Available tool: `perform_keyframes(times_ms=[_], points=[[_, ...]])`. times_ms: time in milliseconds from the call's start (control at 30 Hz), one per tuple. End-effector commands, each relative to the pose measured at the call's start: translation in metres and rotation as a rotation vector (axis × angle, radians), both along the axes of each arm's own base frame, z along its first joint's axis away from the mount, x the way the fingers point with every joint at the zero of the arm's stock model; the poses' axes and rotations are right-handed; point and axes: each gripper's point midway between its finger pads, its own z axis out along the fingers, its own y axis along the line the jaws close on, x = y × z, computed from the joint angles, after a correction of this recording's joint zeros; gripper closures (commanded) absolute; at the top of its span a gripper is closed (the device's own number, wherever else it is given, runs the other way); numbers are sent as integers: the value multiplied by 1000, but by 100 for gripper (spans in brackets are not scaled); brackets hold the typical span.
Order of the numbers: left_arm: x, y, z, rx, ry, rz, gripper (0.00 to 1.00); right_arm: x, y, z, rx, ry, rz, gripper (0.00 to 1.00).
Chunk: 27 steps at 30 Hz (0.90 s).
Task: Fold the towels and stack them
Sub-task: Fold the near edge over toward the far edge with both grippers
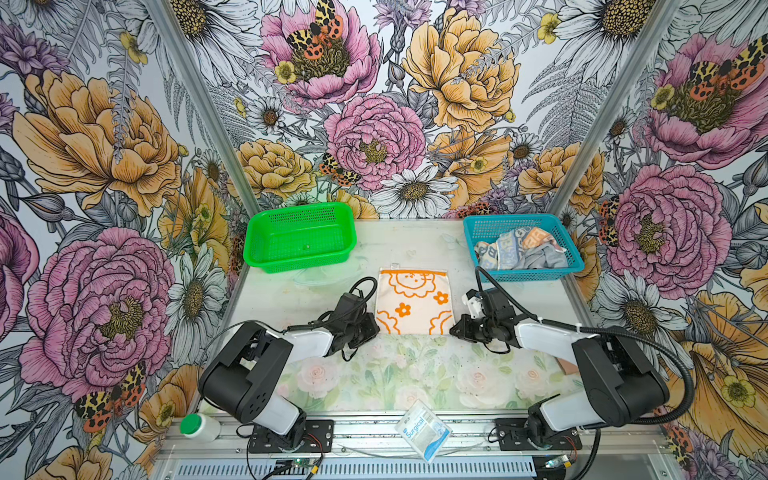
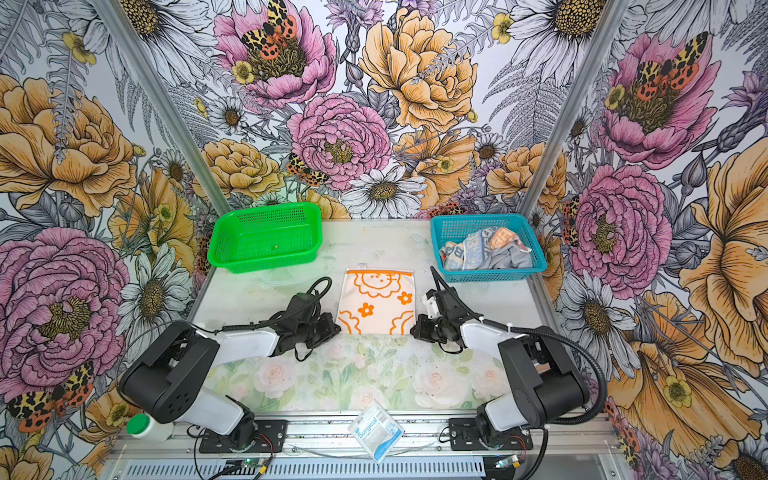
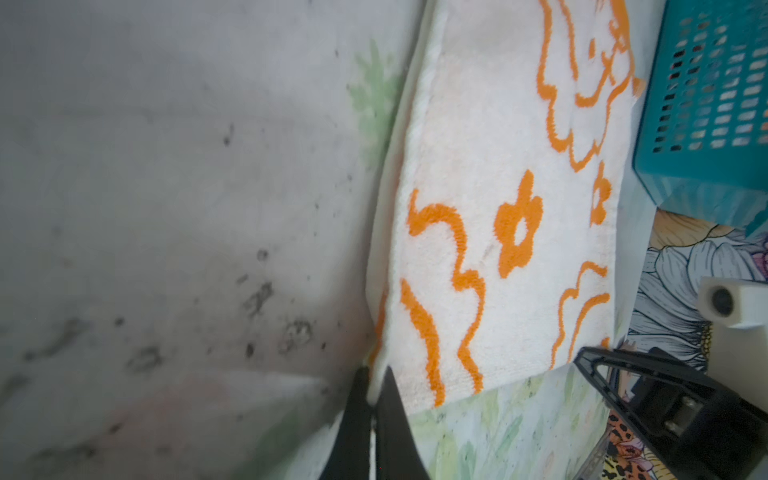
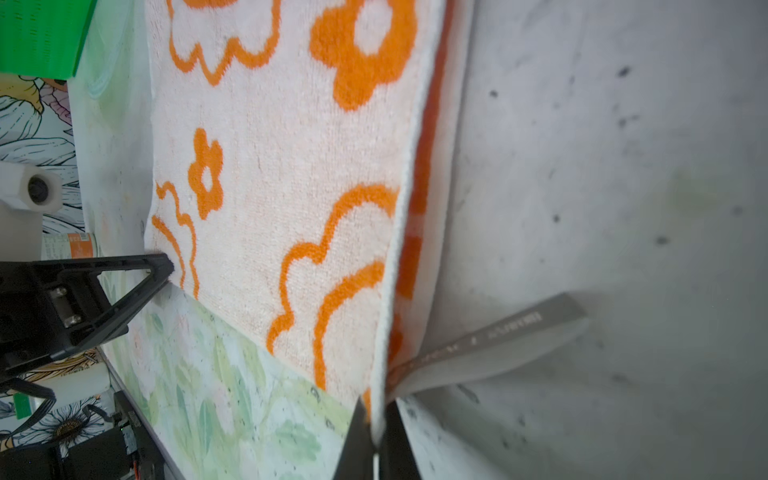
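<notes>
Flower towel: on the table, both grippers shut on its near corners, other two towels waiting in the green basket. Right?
Wrong basket. Both top views show the lettered towel and grey towel in the blue basket, not the green basket. The rest holds: the flower towel lies on the table, left gripper and right gripper shut on its near corners.

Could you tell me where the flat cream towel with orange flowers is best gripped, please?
Grip the cream towel with orange flower outlines by its two near corners, coming in low from its sides: it lies flat, so only edges offer a pinch. The left gripper and right gripper are shut there.
</notes>
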Motion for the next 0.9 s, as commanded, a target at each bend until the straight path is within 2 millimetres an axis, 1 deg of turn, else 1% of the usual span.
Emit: perform_keyframes(times_ms=[0,67,133,200,267,367,500,733,867], points=[[-39,20,-11,178,56,-18,100,-30,-7,6,1,50,-3,100],[-51,19,-1,199,46,-27,100,-40,-8,13,7,58,0,100],[-60,17,10,197,26,-29,100,-44,-9,22,9,44,0,100],[-62,16,25,176,1,-21,100,-42,-8,33,15,19,-4,100],[-58,17,39,160,-33,-4,100,-36,-8,42,12,-9,-8,100],[-45,21,55,138,-73,20,100,-20,-5,57,5,-55,-10,100],[-25,22,65,128,-100,8,100,4,-3,67,-27,-98,-4,100],[16,7,72,84,-122,-46,100,36,1,65,-78,-114,26,100],[39,-1,75,85,-138,-61,100,52,-1,58,-110,-111,34,100]])
